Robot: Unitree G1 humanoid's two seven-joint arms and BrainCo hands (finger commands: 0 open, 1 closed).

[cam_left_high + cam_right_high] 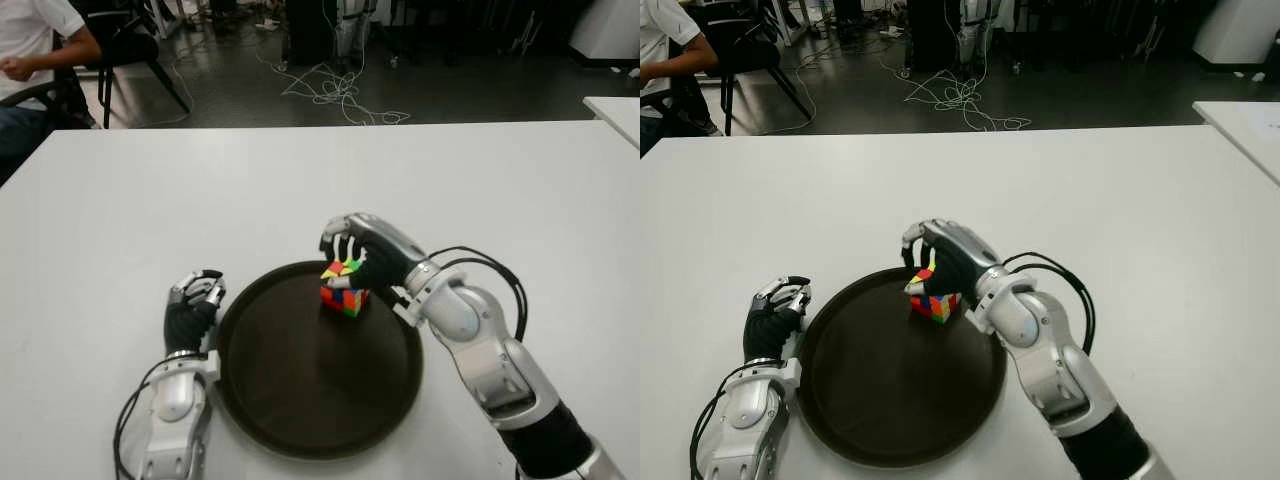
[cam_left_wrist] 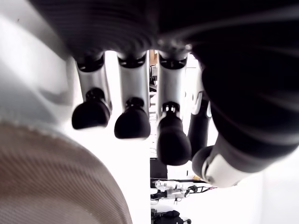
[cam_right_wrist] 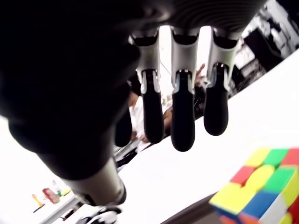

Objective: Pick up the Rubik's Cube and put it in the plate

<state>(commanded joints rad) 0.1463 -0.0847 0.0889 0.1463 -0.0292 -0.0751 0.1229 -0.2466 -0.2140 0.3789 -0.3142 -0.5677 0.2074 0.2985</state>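
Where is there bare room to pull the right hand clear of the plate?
Crowded: the plate's far rim, where the Rubik's Cube sits under the open right hand, and its left edge beside the left hand. Free: the white table right of the right arm and beyond the plate's far rim, plus the plate's near half.

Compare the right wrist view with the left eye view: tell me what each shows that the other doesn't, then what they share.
Only the right wrist view shows the right hand's fingers spread, clear of the cube. Only the left eye view shows the plate with the cube inside near its far rim and the left hand beside the plate's left edge. Both show the cube, right hand and table.
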